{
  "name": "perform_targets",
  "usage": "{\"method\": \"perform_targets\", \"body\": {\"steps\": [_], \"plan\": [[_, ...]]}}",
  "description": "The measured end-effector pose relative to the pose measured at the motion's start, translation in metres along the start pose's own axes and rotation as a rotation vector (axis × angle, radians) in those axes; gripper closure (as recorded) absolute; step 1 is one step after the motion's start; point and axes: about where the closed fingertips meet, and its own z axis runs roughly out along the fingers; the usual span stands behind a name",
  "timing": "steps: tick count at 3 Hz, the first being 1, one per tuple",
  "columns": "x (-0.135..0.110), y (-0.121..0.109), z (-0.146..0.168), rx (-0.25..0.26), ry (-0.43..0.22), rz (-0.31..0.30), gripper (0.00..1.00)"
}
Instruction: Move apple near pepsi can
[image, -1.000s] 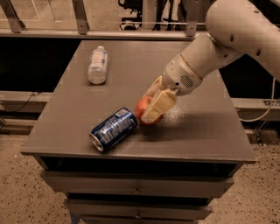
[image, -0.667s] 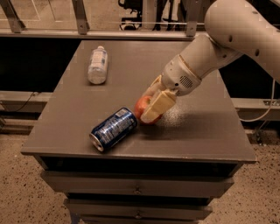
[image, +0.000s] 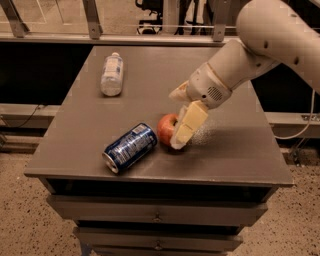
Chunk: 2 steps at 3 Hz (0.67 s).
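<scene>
The red apple (image: 166, 129) rests on the grey table (image: 235, 155) near its front edge. The dark blue pepsi can (image: 130, 147) lies on its side just left of the apple, almost touching it, with its silver end toward the front left. My gripper (image: 179, 131) reaches down from the upper right, sits around the apple's right side and hides part of it.
A clear plastic bottle (image: 112, 74) with a white cap lies at the back left of the table. Drawers (image: 157, 217) sit below the table's front edge. A rail and dark gap run behind the table.
The gripper has shifted slightly to the right and more of the apple shows. The apple has moved slightly, and the can stays where it was.
</scene>
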Motion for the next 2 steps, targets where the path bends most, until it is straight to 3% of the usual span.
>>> {"method": "perform_targets", "body": {"steps": [1, 2], "plan": [[0.025, -0.006, -0.067, 0.077, -0.139, 0.058, 0.00], [0.056, -0.005, -0.123, 0.186, -0.284, 0.133, 0.00]]}}
